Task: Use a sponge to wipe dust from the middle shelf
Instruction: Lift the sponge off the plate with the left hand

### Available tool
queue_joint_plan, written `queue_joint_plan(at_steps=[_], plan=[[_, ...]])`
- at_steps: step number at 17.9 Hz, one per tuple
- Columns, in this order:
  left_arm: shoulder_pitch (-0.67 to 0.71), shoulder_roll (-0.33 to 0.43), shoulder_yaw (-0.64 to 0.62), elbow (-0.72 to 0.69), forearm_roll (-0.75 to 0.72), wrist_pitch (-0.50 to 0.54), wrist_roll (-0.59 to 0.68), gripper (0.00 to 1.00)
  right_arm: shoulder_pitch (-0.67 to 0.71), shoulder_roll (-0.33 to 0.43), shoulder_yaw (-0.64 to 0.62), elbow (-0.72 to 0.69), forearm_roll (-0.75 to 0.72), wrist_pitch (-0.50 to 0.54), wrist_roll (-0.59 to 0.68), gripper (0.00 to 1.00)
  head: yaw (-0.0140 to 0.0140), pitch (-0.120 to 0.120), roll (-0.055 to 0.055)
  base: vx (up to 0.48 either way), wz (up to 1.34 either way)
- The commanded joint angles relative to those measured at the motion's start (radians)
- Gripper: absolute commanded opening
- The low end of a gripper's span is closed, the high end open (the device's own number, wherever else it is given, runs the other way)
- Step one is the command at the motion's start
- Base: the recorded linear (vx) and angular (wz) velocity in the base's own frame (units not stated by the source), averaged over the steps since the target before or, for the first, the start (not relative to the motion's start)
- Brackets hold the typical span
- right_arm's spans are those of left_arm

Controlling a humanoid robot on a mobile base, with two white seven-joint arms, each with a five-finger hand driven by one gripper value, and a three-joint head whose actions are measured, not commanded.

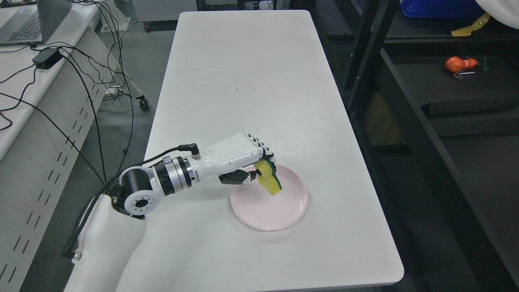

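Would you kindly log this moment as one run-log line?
left hand: shut on sponge | sponge: held above pink plate | shelf: not yet wiped

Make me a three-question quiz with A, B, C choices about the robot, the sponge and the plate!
1. Where is the plate?
A. on the white table
B. on the floor
C. on the dark shelf

2. What colour is the plate?
A. blue
B. pink
C. black

3. What is the left hand doing?
A. resting open
B. pointing
C. holding the sponge

Answers:
1 A, the plate sits near the table's front edge.
2 B, it is pale pink.
3 C, the fingers are curled around the yellow and green sponge, which hangs over the plate.
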Motion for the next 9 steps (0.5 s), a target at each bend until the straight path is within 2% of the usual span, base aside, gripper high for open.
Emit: queue_joint_plan(at_steps=[1, 3, 5, 7, 9], plan=[[0.067, -0.139, 0.392, -0.008, 0.458, 0.170, 0.016, 0.00, 0.000, -0.017, 0.000, -0.017, 0.000, 0.001, 0.000, 1.00, 0.0000, 0.000, 0.000, 0.000, 0.00], [0.072, -0.139, 0.466, -0.009, 0.556, 0.273, 0.075, 0.00, 0.000, -0.017, 0.001, -0.017, 0.000, 0.001, 0.000, 1.00, 0.0000, 0.000, 0.000, 0.000, 0.00], [0.087, -0.139, 0.483, -0.026, 0.642, 0.360, 0.235, 0.00, 0.000, -0.017, 0.000, -0.017, 0.000, 0.001, 0.000, 1.00, 0.0000, 0.000, 0.000, 0.000, 0.00], [0.098, -0.139, 0.501, -0.066, 0.662, 0.433, 0.382, 0.00, 0.000, -0.017, 0.001, -0.017, 0.000, 0.001, 0.000, 1.00, 0.0000, 0.000, 0.000, 0.000, 0.00], [0.104, -0.139, 0.512, -0.100, 0.690, 0.467, 0.453, 0.00, 0.000, -0.017, 0.000, -0.017, 0.000, 0.001, 0.000, 1.00, 0.0000, 0.000, 0.000, 0.000, 0.00]])
